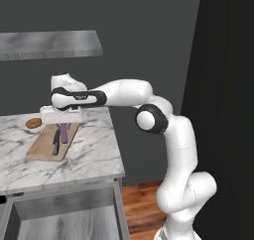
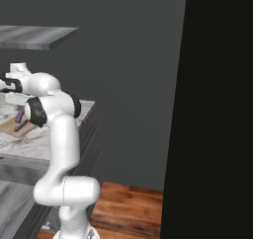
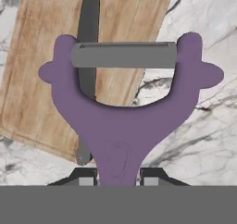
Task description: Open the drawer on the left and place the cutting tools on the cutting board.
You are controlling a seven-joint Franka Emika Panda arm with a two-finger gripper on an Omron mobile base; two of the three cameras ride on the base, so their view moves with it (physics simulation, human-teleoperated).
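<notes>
Over the cutting board (image 1: 47,146) on the marble table (image 1: 89,154), the jaws grip the purple tool (image 3: 125,126) by its handle. On the board lies the dark knife (image 1: 55,142). Below, the drawer (image 1: 64,219) stands pulled open, its contents out of sight.

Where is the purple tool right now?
The purple tool is pinched in the gripper, hanging over the near edge of the cutting board. The knife lies on that board beside it.
</notes>
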